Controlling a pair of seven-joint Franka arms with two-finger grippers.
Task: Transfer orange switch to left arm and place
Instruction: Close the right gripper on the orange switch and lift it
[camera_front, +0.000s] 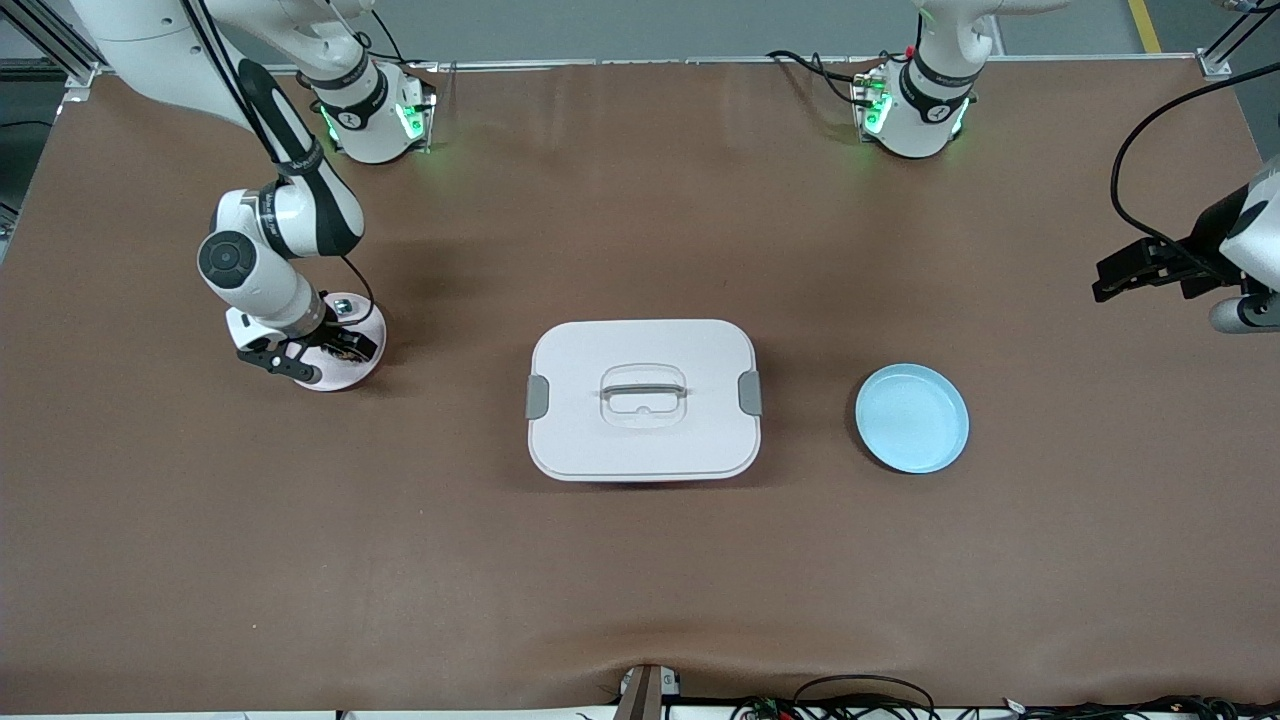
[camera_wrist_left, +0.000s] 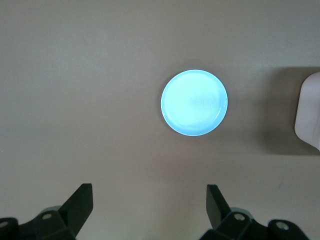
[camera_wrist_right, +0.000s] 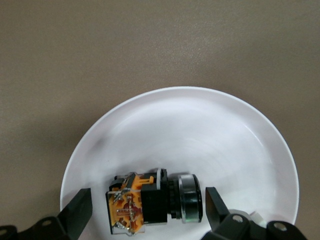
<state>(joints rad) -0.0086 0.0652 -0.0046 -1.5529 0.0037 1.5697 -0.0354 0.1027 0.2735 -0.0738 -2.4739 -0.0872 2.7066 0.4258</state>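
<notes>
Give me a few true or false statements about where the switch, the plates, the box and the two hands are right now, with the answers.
1. The orange switch lies on the pink plate. True.
2. The right hand has already lifted the switch. False: its fingers stand open on either side of the switch, which rests on the plate.
3. The blue plate holds nothing. True.
4. The box has its lid off. False: the lid is on.
5. The left hand is shut on the blue plate. False: it is open in the air at its own end of the table.
</notes>
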